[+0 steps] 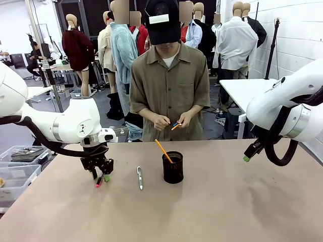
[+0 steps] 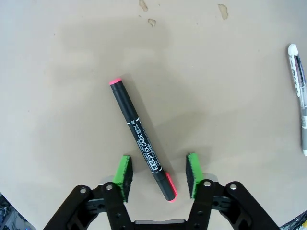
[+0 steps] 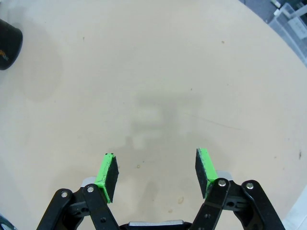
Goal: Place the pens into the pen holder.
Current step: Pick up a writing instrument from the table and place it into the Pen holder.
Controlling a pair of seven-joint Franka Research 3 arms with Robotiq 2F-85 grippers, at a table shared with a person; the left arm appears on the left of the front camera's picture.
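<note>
Between the green pads of my left claw [image 2: 158, 167] lies the slim black marker with pink-red ends [image 2: 139, 139], flat on the counter. The pads stand apart on either side of its barrel, and neither is touching it.

Across the broad tan counter [image 1: 227, 212] a person in an olive shirt [image 1: 169, 80] stands at the far edge, holding some small orange-and-blue thing I cannot make out. My right claw [image 3: 156, 175] hangs over bare counter off to my right, jaws wide with nothing between them. Near the middle stands the black wire-mesh cylinder pen holder [image 1: 173, 169], and the orange-yellow pencil-like pen [image 1: 163, 150] leans in it, top end tipped toward my left. The silver-white pen with a clip [image 1: 140, 178] lies on the counter between the holder and my left claw, apart from both.

As I judge it, the step in hand is gripping the marker, with two pens left to place. I straddle it close to one end, and it lies slightly askew to my pads. A grip there would likely let the long free end droop or swing, so I should centre further along the barrel, square my wrist to it and squeeze gently. After that I would lift clear of the silver-white pen and drop the marker in on the holder's open side, away from the leaning pencil.
</note>
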